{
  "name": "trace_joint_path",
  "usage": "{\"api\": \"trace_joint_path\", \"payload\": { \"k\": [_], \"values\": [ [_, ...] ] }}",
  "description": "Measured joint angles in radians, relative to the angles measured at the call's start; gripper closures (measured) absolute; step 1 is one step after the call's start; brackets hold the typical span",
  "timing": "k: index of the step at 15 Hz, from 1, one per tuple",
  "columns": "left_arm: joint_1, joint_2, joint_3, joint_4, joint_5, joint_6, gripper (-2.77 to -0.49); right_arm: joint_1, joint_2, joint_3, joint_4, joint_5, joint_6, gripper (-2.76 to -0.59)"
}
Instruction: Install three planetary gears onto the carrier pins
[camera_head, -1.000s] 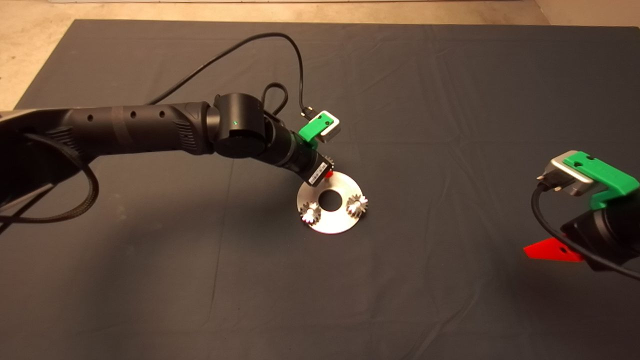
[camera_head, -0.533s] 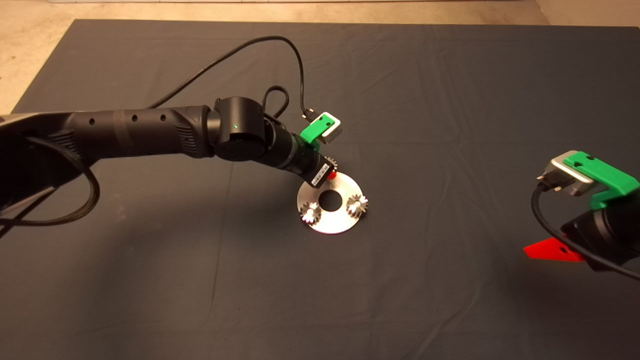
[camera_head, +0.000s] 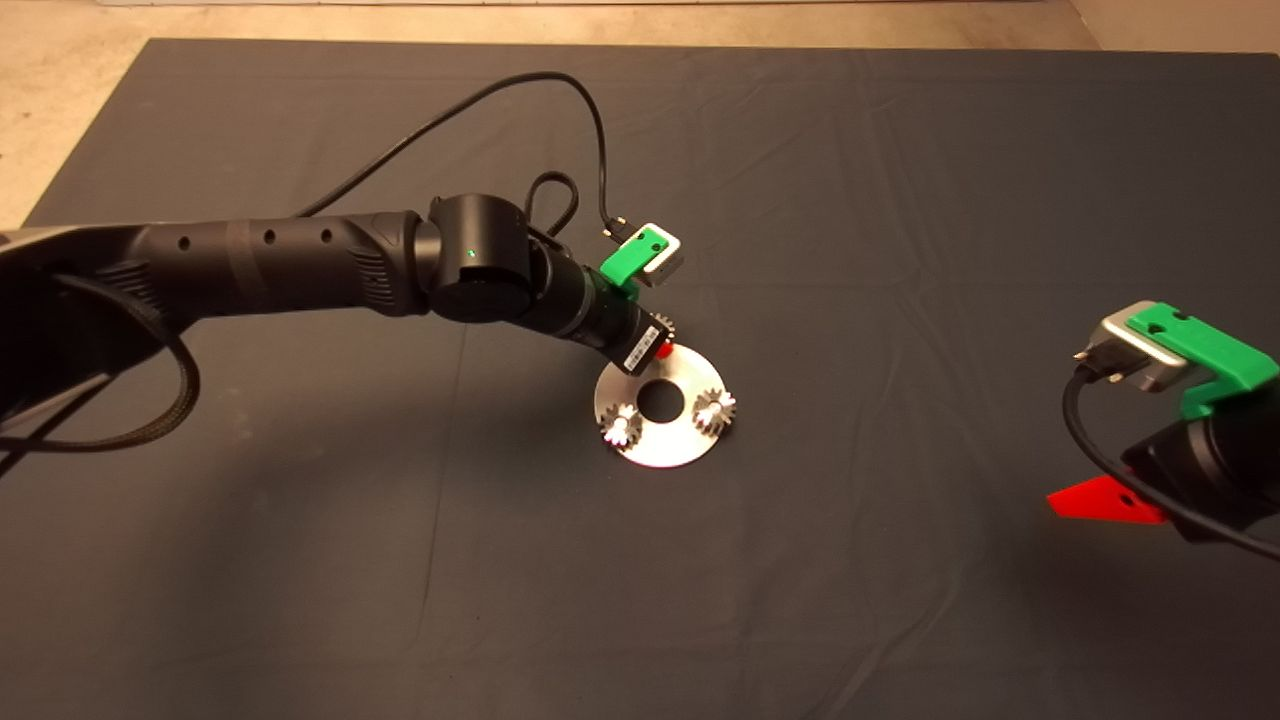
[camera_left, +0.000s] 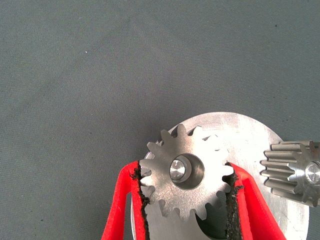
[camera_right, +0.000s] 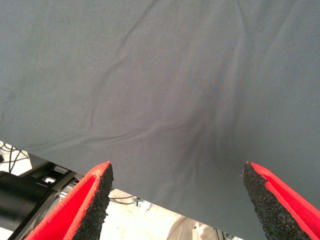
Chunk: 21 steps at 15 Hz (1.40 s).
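Disc (camera_head: 672, 445): laid near the mat's (camera_head: 900, 200) centre.
Two gears (camera_head: 621, 427) (camera_head: 714, 409): seated on the disc, either side of its central hole.
Third gear (camera_left: 185, 172): held over a pin (camera_left: 177, 169) at the disc's far rim by the left gripper (camera_left: 186, 200).
Right gripper (camera_right: 177, 197): parked at the mat's right edge.

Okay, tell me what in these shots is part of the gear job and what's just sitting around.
Part of the job:
- held gear, in the left hand, pin showing through its hole
- two gears already on the disc

Just around:
- right hand, open, parked at the mat's lower right
- cable
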Motion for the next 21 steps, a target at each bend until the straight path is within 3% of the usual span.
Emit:
{"api": "trace_joint_path", "payload": {
  "k": [7,11,17,19,21],
  "values": [
    [0.005,-0.003,0.019,0.005,-0.004,-0.016,-0.59,0.0,0.0,0.0,0.0,0.0,0.0,-1.91],
    [0.01,0.0,0.021,0.042,-0.005,-0.023,-0.59,0.0,0.0,0.0,0.0,0.0,0.0,-1.91],
    [0.011,-0.001,0.021,0.049,-0.006,-0.023,-0.59,0.0,0.0,0.0,0.0,0.0,0.0,-1.91],
    [0.013,-0.006,0.021,0.065,-0.006,-0.023,-0.59,0.0,0.0,0.0,0.0,0.0,0.0,-1.91],
    [0.016,-0.018,0.021,0.072,-0.017,-0.023,-0.59,0.0,0.0,0.0,0.0,0.0,0.0,-1.91]
  ]
}}
